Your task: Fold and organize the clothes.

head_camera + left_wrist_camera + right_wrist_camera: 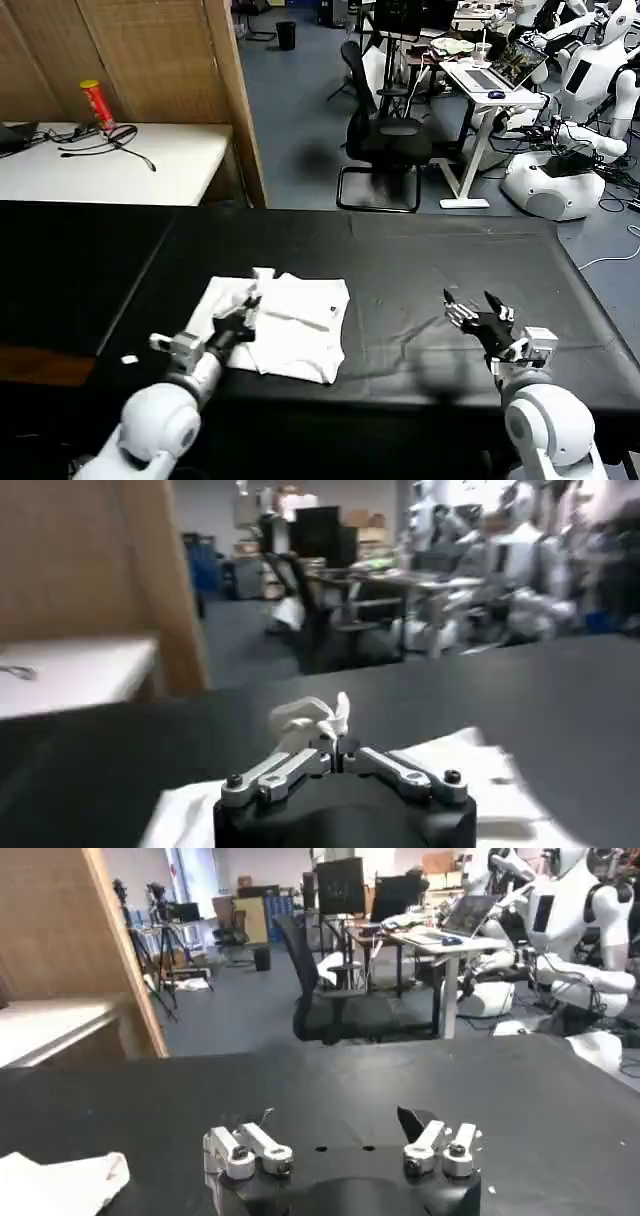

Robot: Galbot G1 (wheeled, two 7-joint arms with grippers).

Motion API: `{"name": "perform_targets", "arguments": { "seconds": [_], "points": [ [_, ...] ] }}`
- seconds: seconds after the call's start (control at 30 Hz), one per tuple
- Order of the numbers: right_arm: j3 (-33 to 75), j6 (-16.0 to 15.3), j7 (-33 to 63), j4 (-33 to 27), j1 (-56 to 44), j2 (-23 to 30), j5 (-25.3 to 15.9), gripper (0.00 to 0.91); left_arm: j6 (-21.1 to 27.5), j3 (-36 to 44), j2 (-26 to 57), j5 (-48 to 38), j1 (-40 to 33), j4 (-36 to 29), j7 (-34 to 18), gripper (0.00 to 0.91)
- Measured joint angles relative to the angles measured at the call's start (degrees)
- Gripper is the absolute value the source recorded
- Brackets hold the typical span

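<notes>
White cotton, a short-sleeved T-shirt (285, 325) already partly folded into a rough rectangle, lies on the black cloth-covered table (420, 260) in the lower left-centre of the head view. The left gripper (243, 312) sits over the shirt's left edge with its jaws closed on a small bunched tuft of the fabric, which the left wrist view shows standing up just past the fingertips (318, 720). The right gripper (478, 312) hovers above bare table at lower right, well apart from the shirt, its jaws spread wide and holding nothing.

The step in hand looks like lifting this edge to carry it over. To do it well, the pinch should take only the layers meant to move, and the lift should be low and slow so the stack underneath does not drag or unfold. The free gripper could steady the opposite edge.
</notes>
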Motion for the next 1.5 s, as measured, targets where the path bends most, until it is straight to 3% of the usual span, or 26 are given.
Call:
{"name": "perform_targets", "arguments": {
  "seconds": [0.43, 0.67, 0.7, 0.73, 0.93, 1.2, 1.5],
  "points": [
    [-0.58, 0.01, -0.03, -0.32, -0.04, 0.46, -0.56, 0.878, 0.48, 4.39, -6.2, -3.69, -1.54, 0.71, -0.84, 0.0],
    [-1.1, 0.14, -0.53, -0.25, -0.17, 0.73, -1.08, 0.878, -0.77, 4.96, -7.99, 1.52, -2.27, 2.83, -0.25, 0.0],
    [-1.24, 0.17, -0.66, -0.25, -0.2, 0.72, -1.26, 0.878, -0.78, 4.96, -8.13, 1.72, -2.13, 3.26, -0.23, 0.244],
    [-1.42, 0.2, -0.87, -0.25, -0.2, 0.65, -1.47, 0.878, -0.66, 4.94, -8.3, 1.77, -1.95, 3.55, -0.23, 0.878],
    [-2.6, 0.23, -1.79, -0.28, 0.27, -0.4, -1.61, 0.878, -0.22, 5.85, -9.39, 2.38, -0.75, 4.1, -0.01, 0.878],
    [-5.64, 0.28, -3.78, -1.08, 1.73, -3.02, 0.17, 0.878, -1.95, 7.44, -11.71, -4.29, -0.59, 3.98, 1.23, 0.878],
    [-13.56, 0.39, -6.95, -3.93, 6.3, -6.25, 0.18, 0.878, -4.41, 2.86, -7.21, 1.32, -1.35, 3.13, 3.34, 0.878]
  ]
}}
